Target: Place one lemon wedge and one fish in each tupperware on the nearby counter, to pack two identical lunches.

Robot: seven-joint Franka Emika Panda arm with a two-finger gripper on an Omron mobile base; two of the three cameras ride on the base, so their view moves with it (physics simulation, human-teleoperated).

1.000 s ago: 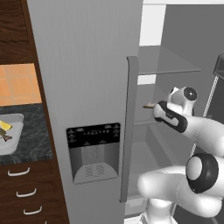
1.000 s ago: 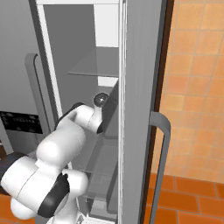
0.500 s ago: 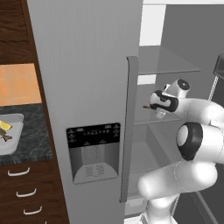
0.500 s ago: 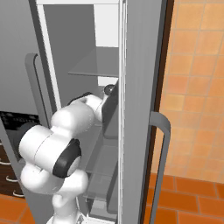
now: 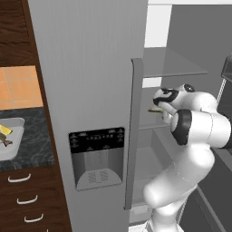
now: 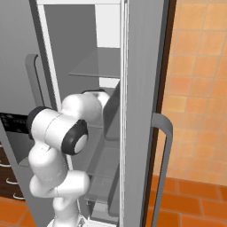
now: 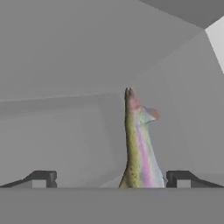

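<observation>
A greenish fish (image 7: 138,151) with a pink stripe lies on a grey fridge shelf, its tail pointing away in the hand view. My gripper (image 7: 111,179) is open around its near end, the fish closer to the right fingertip (image 7: 179,178). From the left base view, the gripper (image 5: 157,107) reaches onto the middle shelf (image 5: 149,123), where the fish (image 5: 153,110) shows as a small sliver. On the black counter (image 5: 34,145) at far left sits a white tupperware (image 5: 17,136) holding a lemon wedge (image 5: 4,130) and a dark fish (image 5: 5,143).
The fridge's left door (image 5: 90,90) with its dispenser panel (image 5: 97,154) is shut beside my arm. The right door (image 6: 142,111) stands open, its handle (image 6: 163,146) close by. Glass shelves (image 6: 95,66) sit above and below the hand. Wooden drawers (image 5: 27,199) sit under the counter.
The arm has pushed further into the fridge, its elbow swinging up and forward. The jaws have stayed open.
</observation>
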